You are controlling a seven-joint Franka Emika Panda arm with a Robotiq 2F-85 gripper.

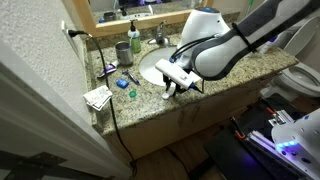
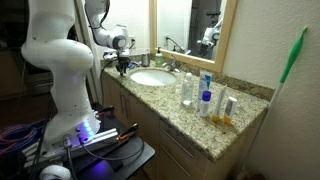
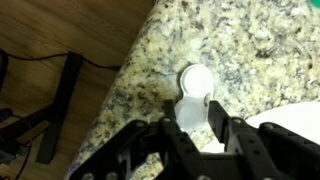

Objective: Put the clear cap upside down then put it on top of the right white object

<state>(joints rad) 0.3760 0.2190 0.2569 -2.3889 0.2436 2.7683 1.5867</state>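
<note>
In the wrist view my gripper [image 3: 192, 115] is partly open around the clear cap [image 3: 190, 110], a small translucent piece between the two black fingers. Just beyond the fingertips lies the right white object [image 3: 196, 79], a small flat white rounded piece on the speckled granite counter [image 3: 230, 45]. The cap's far edge is at or touching that white piece; I cannot tell which way up the cap is. In both exterior views the gripper [image 1: 172, 88] [image 2: 122, 68] hangs low over the counter's front edge beside the sink [image 1: 160, 68]. The cap is too small to see there.
A crumpled white paper with dark print [image 1: 98, 97] lies at the counter's corner, with small blue and green items [image 1: 123, 85] and a grey metal cup [image 1: 122, 50] nearby. Several bottles [image 2: 205, 95] stand beyond the sink basin [image 2: 152, 77]. The counter edge drops to wood floor [image 3: 60, 50].
</note>
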